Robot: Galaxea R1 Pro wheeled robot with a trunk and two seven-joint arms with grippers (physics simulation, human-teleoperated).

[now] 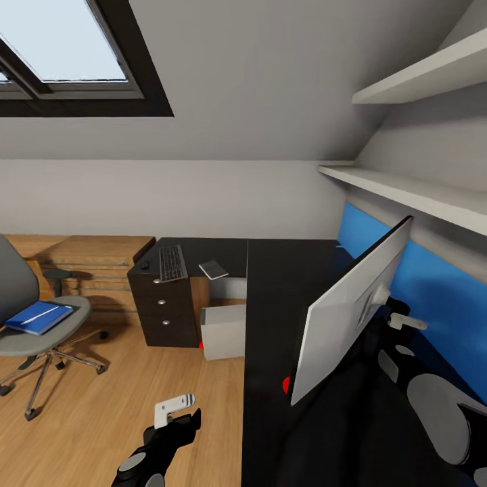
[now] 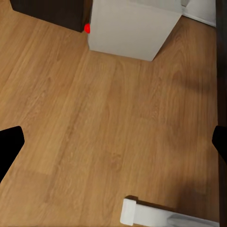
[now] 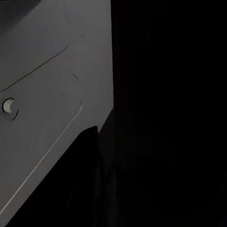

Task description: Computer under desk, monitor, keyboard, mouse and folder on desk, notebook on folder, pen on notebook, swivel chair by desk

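A: What is carried by the glossy black L-shaped desk [image 1: 284, 284]?

B: The silver-backed flat monitor [image 1: 352, 308] is seen by its right edge; the slim black keyboard [image 1: 172, 262] and dark notebook [image 1: 214, 269] at the far-left end.

A: And elsewhere?

B: The bright blue folder [image 1: 37, 316] is borne on the grey swivel chair [image 1: 34, 318]; the light grey computer tower [image 1: 224, 330] is set under the desk. The left gripper [image 1: 177, 406] is held open over the floor; the right gripper's state cannot be told.

We see the tabletop [image 1: 284, 284] carrying keyboard [image 1: 172, 263], mouse [image 1: 145, 265], notebook [image 1: 214, 270] and monitor [image 1: 348, 314].

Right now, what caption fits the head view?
Monitor tilts on the black desk; blue folder waits on the swivel chair.
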